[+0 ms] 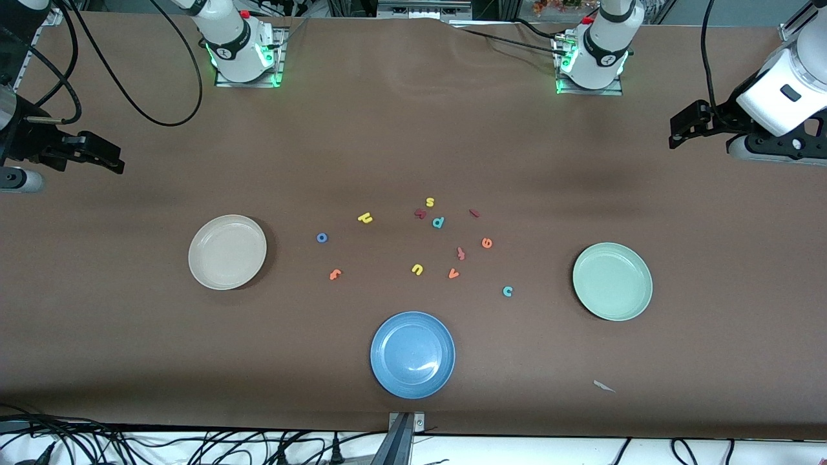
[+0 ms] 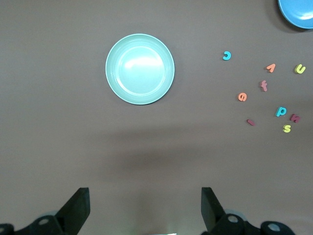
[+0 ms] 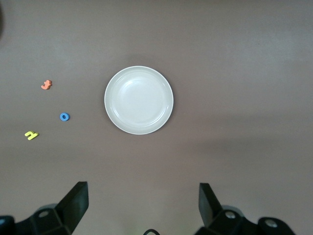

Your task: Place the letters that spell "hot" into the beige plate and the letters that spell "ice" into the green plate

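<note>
On the brown table, nothing is sorted yet.
Both arms wait at the table ends: the left gripper [image 1: 678, 132] near the green plate [image 1: 612, 281], the right gripper [image 1: 110, 158] near the beige plate [image 1: 227, 252], each spread wide and empty. The h [image 1: 365, 218] and o lie toward beige; the t, i [image 1: 474, 212], e [image 1: 486, 243] and c [image 1: 508, 291] toward green. Among them, the s [image 1: 430, 202], p [image 1: 438, 222], u [image 1: 417, 269] and v [image 1: 453, 274] must be avoided, as must the blue plate [image 1: 412, 354].
</note>
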Robot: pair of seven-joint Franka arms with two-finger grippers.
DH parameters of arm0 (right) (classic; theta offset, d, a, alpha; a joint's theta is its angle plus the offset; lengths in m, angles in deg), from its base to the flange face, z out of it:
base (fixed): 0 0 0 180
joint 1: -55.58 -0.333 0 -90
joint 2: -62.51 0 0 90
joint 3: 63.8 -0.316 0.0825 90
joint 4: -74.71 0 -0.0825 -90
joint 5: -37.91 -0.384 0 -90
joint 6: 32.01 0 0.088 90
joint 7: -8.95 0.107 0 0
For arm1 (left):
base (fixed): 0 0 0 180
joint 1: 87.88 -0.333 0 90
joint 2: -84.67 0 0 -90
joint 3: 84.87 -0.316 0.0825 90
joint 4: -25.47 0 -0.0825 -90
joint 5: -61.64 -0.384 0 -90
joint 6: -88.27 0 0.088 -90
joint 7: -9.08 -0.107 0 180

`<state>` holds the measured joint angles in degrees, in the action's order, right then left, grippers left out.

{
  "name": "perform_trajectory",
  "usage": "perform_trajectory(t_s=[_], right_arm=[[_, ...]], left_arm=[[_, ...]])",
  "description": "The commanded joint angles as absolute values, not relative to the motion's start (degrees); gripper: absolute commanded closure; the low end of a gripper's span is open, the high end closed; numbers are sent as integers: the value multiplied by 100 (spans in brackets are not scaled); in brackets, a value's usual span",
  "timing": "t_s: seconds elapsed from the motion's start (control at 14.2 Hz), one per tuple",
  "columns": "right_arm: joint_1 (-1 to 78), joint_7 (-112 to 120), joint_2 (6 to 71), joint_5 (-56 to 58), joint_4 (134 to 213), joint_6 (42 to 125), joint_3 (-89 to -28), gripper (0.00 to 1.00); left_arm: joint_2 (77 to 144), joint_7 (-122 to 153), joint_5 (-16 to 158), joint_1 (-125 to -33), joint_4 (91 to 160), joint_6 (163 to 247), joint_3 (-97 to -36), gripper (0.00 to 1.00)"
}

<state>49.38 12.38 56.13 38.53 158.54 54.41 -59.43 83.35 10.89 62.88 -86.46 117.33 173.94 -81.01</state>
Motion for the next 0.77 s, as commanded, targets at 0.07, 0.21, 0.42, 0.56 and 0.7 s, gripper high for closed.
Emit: perform_trajectory(t_s=[0.07, 0.21, 0.42, 0.56, 0.7], right_arm=[[4882, 1238, 5662, 3756, 15891, 5430, -5941, 0], [4882, 1238, 5662, 3756, 15891, 5413, -5932, 0], [4882, 1238, 5662, 3756, 15891, 5430, -5923, 0], [4882, 1238, 5662, 3756, 15891, 5474, -5923, 0], [4882, 1238, 5653, 3756, 15891, 5491, -5915, 0]], left_arm=[[8414, 1119, 6146, -8630, 11556, 17361, -8039, 0], [8414, 1119, 6155, -8639, 11565, 17361, -8048, 0], [8414, 1119, 6146, -8630, 11556, 17343, -8048, 0], [8406, 1110, 6146, -8648, 11556, 17343, -8056, 0], [8414, 1093, 6146, -8683, 11556, 17343, -8057, 0]])
